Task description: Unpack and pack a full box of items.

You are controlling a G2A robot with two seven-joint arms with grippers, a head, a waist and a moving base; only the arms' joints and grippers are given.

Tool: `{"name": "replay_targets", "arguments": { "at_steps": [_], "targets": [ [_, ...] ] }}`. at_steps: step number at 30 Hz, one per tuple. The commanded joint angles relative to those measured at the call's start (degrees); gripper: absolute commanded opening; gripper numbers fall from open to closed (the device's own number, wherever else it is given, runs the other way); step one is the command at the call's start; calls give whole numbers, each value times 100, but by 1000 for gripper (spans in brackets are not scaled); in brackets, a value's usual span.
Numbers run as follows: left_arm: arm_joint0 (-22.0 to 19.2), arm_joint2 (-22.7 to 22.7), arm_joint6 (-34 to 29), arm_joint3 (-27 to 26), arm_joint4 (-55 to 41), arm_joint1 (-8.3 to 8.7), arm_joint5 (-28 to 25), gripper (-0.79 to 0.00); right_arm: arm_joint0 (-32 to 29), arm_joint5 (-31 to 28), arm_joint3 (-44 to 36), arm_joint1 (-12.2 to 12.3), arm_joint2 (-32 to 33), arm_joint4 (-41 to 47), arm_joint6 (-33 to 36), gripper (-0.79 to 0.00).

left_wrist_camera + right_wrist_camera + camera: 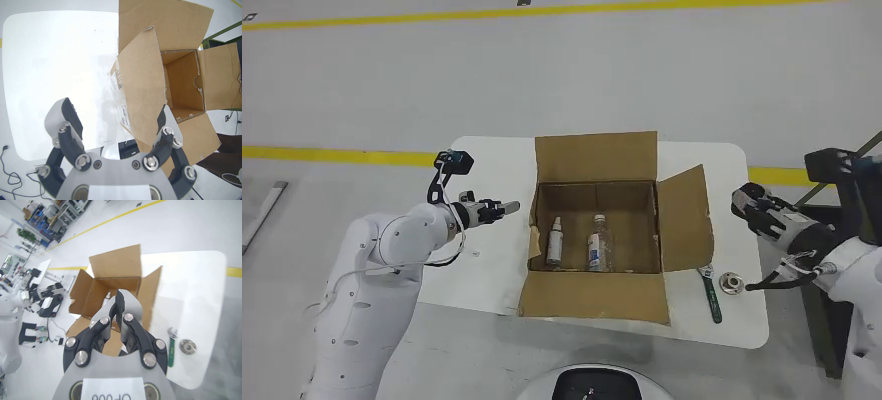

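Claws: left claw spread wide, empty, beside box; right claw pinched shut, empty, over right edge of worktop. Bottles in box, labels unreadable.

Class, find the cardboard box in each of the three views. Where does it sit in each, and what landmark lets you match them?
Top view: the cardboard box stands open in the middle of the table, between the two arms.
Left wrist view: the cardboard box lies just beyond the open left gripper.
Right wrist view: the cardboard box lies beyond the right gripper.
Shared landmark: the white table under the box.
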Motion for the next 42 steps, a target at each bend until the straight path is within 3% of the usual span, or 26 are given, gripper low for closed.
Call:
{"name": "replay_targets", "arguments": {
  "at_steps": [1, 7, 10, 14, 18, 23, 29, 31, 32, 33, 42],
  "targets": [
    [0, 0, 0, 0, 0, 0, 0, 0, -261, -40, -26, 20, 507, -150, 53, -785],
    [0, 0, 0, 0, 0, 0, 0, 0, -928, -7, -21, 97, 1417, -1076, 650, -785],
    [0, 0, 0, 0, 0, 0, 0, 0, -1229, 33, 129, 147, 1373, -1803, 1218, -785],
    [0, 0, 0, 0, 0, 0, 0, 0, -1288, -140, 499, 224, 726, -2708, 1754, -785],
    [0, 0, 0, 0, 0, 0, 0, 0, -1018, -313, 1202, 265, -199, -3288, 1862, -785],
    [0, 0, 0, 0, 0, 0, 0, 0, -498, -238, 1913, 241, -1253, -3313, 1862, -785],
    [0, 0, 0, 0, 0, 0, 0, 0, -190, -191, 2392, 207, -1994, -3377, 1862, -785],
    [0, 0, 0, 0, 0, 0, 0, 0, -172, -136, 2465, 202, -2146, -3446, 1862, -650],
    [0, 0, 0, 0, 0, 0, 0, 0, -171, -131, 2490, 201, -2200, -3440, 1862, -499],
    [0, 0, 0, 0, 0, 0, 0, 0, -165, -127, 2498, 201, -2217, -3437, 1862, 0],
    [0, 0, 0, 0, 0, 0, 0, 0, -165, -127, 2498, 201, -2217, -3437, 1862, 0]
  ]
}}
